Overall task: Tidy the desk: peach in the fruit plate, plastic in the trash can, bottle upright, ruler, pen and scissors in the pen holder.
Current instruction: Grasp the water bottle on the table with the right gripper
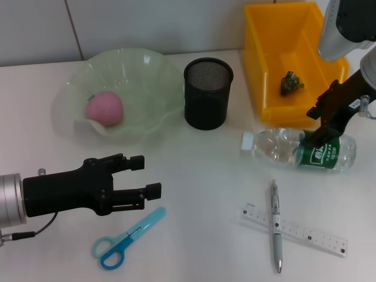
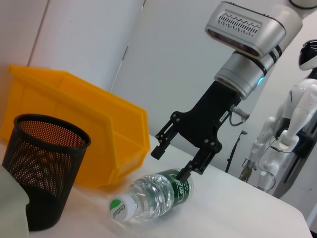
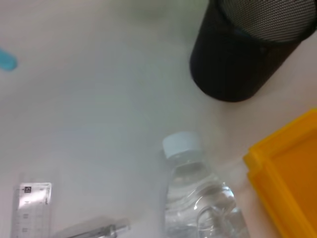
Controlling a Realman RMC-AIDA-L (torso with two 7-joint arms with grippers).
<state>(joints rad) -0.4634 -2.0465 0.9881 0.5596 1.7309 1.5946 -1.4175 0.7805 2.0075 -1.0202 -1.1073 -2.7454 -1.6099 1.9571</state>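
Peach point(image 1: 104, 108) in fruit plate point(image 1: 153, 70), plastic point(image 1: 290, 82) in yellow bin point(image 1: 258, 70); right gripper point(image 1: 320, 126) spread over the lying bottle point(image 1: 276, 147); left gripper point(image 1: 147, 176) open, idle; scissors point(image 1: 126, 238), pen point(image 1: 275, 232), ruler point(image 1: 311, 235) remain out

We can make out white characters on the green label point(image 1: 318, 155) of the bottle point(image 1: 282, 147), right below the right pincer point(image 1: 312, 124), but we cannot read them. In the left wrist view the label point(image 2: 181, 187) shows white print, also unreadable. The ruler point(image 3: 30, 210) carries a small black tag reading "15"; its other marks are too fine to read.
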